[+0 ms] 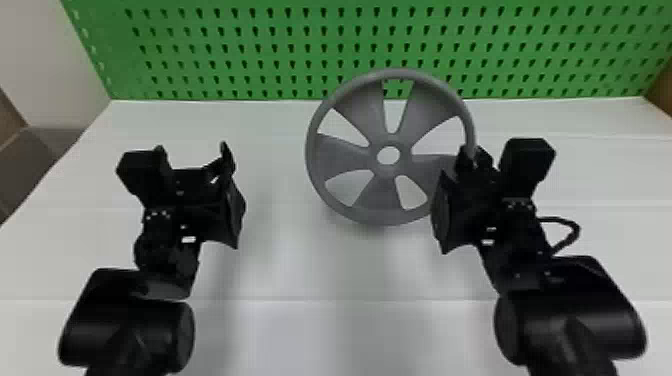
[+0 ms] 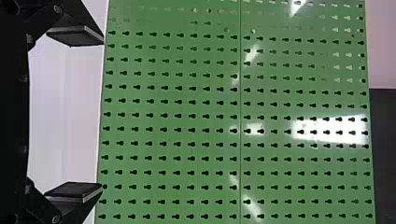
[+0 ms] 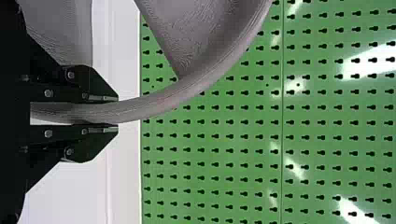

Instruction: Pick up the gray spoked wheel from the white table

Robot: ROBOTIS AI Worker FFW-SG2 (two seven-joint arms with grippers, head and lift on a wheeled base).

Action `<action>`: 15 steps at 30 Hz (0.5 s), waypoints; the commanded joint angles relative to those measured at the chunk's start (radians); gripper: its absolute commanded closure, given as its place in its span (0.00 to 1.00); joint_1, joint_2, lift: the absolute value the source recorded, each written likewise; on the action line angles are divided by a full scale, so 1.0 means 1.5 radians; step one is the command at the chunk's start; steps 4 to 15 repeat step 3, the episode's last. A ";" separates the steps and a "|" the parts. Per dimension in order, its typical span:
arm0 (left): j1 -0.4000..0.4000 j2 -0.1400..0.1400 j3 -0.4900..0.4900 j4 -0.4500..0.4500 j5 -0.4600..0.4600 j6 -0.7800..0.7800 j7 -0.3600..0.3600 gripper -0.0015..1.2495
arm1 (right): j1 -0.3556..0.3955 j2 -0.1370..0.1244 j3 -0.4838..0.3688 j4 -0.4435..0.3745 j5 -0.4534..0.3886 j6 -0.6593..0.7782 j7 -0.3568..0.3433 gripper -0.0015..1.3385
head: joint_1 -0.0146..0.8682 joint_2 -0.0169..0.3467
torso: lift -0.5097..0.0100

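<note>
The wheel (image 1: 348, 148) is gray, round and spoked.

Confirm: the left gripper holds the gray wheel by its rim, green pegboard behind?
Wrong gripper: the right wrist view shows the right gripper holding the gray wheel by its rim. The green pegboard is behind, as you say.
</note>
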 commanded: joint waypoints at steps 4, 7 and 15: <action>0.000 0.000 0.000 0.000 0.000 0.000 0.000 0.14 | 0.000 -0.001 0.000 0.000 0.000 0.001 0.000 0.93 | 0.89 0.23 | 0.82; 0.000 0.000 0.000 0.000 0.000 0.000 0.000 0.14 | 0.000 -0.001 0.000 0.000 0.000 0.001 0.000 0.93 | 0.89 0.23 | 0.82; 0.000 0.000 0.000 0.000 0.000 0.000 0.000 0.14 | 0.000 -0.001 0.000 0.000 0.000 0.001 0.000 0.93 | 0.89 0.23 | 0.82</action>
